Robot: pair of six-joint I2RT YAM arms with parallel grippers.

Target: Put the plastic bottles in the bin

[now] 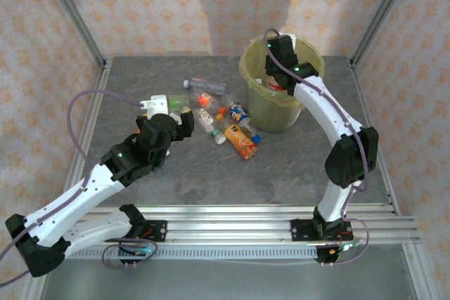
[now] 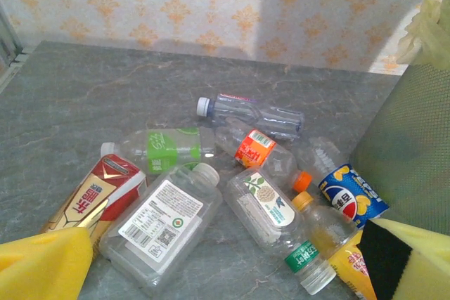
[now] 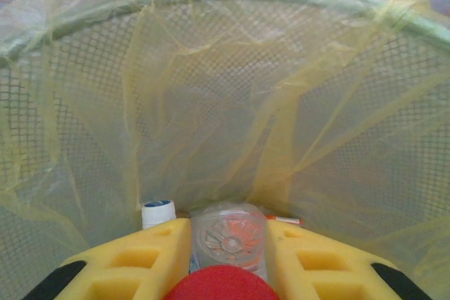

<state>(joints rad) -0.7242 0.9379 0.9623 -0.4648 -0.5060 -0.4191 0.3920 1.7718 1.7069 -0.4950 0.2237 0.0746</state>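
Note:
Several crushed plastic bottles [image 1: 219, 119] lie in a loose pile left of the bin [image 1: 281, 103]. My left gripper [image 2: 225, 275] hangs open high above the pile's left end, its yellow fingers [image 2: 42, 265] spread wide. Under it lie a clear white-labelled bottle [image 2: 163, 221], a red-labelled one [image 2: 95, 198] and a leaf-labelled one [image 2: 264, 201]. My right gripper [image 3: 228, 254] is down inside the bin's yellow-green liner [image 3: 225, 103], shut on a clear red-labelled bottle [image 3: 228, 233]. The top view has that gripper [image 1: 280, 68] at the bin's mouth.
A blue Pepsi bottle [image 2: 351, 194] and an orange-capped bottle [image 2: 316, 237] lie close to the bin's wall [image 2: 404, 145]. A white-capped bottle [image 3: 158, 212] rests inside the bin. Metal frame posts [image 1: 77, 19] stand at the table's far corners.

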